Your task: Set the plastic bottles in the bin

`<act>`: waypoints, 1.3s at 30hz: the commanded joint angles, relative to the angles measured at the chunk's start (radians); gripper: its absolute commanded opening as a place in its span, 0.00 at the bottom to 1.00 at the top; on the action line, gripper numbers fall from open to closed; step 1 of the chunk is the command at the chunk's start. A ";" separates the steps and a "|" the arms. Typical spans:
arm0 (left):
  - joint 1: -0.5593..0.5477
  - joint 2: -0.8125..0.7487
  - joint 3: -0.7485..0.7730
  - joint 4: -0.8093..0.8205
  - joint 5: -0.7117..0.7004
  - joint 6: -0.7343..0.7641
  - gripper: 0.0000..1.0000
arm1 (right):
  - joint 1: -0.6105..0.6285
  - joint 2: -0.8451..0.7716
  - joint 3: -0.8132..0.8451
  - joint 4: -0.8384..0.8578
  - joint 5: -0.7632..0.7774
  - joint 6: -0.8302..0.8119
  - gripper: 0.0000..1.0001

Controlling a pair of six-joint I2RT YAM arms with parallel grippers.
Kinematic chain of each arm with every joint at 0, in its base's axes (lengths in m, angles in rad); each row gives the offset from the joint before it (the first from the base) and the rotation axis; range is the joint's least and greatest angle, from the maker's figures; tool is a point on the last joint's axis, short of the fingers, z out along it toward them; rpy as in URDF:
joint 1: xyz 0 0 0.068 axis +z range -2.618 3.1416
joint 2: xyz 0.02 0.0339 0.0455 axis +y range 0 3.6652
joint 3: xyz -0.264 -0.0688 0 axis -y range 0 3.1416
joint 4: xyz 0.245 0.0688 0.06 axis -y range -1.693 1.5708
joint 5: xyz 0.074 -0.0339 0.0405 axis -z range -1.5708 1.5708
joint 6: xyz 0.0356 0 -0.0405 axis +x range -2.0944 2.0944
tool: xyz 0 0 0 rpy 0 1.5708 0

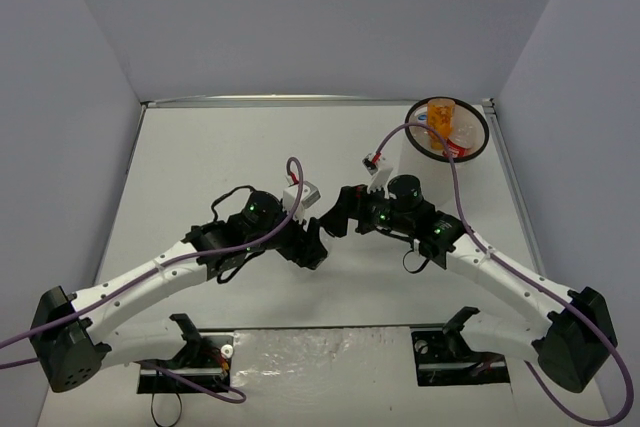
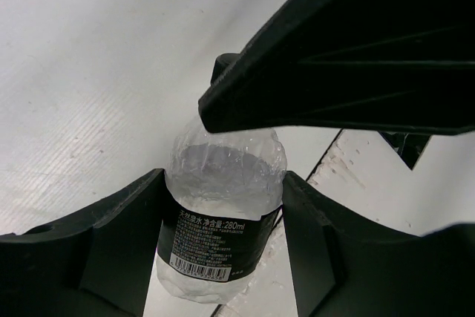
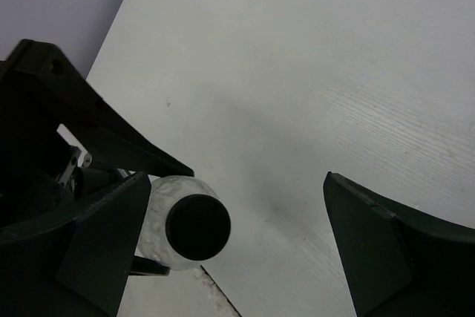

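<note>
Seen from above, my two arms reach in from the near edge of a white table (image 1: pixel 230 147) and meet tip to tip near its middle.

My left pincer (image 1: pixel 312 245) is closed on a short clear bottle (image 2: pixel 223 206). In the left wrist view, its crinkled shoulder and its black label, with white print and a barcode, sit squeezed between my two black fingers (image 2: pixel 111 250), one pressed to each side. The bottle points away from my left wrist. Its top end runs under a dark finger of the other arm, which crosses just above it. From above, the bottle is hidden between the two pincers.

My right pincer (image 1: pixel 338 215) faces the left one and stands wide open, gripping nothing. In the right wrist view, the bottle's round black cap (image 3: pixel 197 226) looks straight back at the camera from between my spread fingers (image 3: pixel 378 250). It sits close against the finger on the left of that view and well apart from the other. I cannot tell whether the near finger touches the bottle. White table shows beneath.

Beyond my right pincer, toward the far right corner of the table, stands the white bin (image 1: pixel 486 132) with its thin black rim. An orange bottle (image 1: pixel 440 115) stands up inside it, with a red-labelled bottle (image 1: pixel 462 147) beside it. Anything else in the bin is too small to tell.
</note>
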 commanded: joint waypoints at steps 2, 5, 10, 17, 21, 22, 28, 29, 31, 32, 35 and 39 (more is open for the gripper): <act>-0.003 -0.064 0.042 0.050 -0.077 0.011 0.00 | 0.031 -0.010 0.008 0.048 0.070 0.054 0.98; -0.003 -0.074 0.041 0.051 -0.109 0.012 0.00 | 0.056 0.002 0.018 0.064 0.084 0.055 0.92; -0.006 -0.078 0.028 0.091 -0.079 0.006 0.00 | 0.091 0.055 0.015 0.157 0.098 0.106 0.63; -0.016 -0.089 0.017 0.116 -0.162 -0.016 0.00 | 0.128 0.122 0.055 0.216 0.076 0.134 0.31; -0.018 -0.096 0.027 0.099 -0.188 -0.018 0.14 | 0.136 0.107 0.079 0.186 0.178 0.120 0.10; -0.018 -0.095 0.029 0.084 -0.193 -0.018 0.34 | 0.136 0.095 0.081 0.182 0.199 0.113 0.06; -0.018 -0.090 0.031 0.057 -0.214 -0.028 0.97 | 0.130 0.043 0.108 0.122 0.422 0.062 0.00; -0.018 -0.090 0.039 0.038 -0.213 -0.030 0.97 | 0.126 0.036 0.133 0.086 0.479 0.049 0.00; -0.018 -0.097 0.044 0.016 -0.223 -0.032 0.97 | 0.086 0.024 0.172 0.042 0.550 -0.006 0.00; -0.018 -0.108 0.040 0.013 -0.237 -0.035 0.97 | 0.068 0.011 0.190 0.025 0.593 -0.021 0.00; -0.017 -0.145 0.022 0.006 -0.274 -0.048 0.97 | -0.022 -0.018 0.272 0.005 0.625 -0.086 0.00; -0.015 -0.203 0.019 -0.054 -0.357 -0.068 0.97 | -0.172 -0.011 0.436 -0.031 0.658 -0.202 0.00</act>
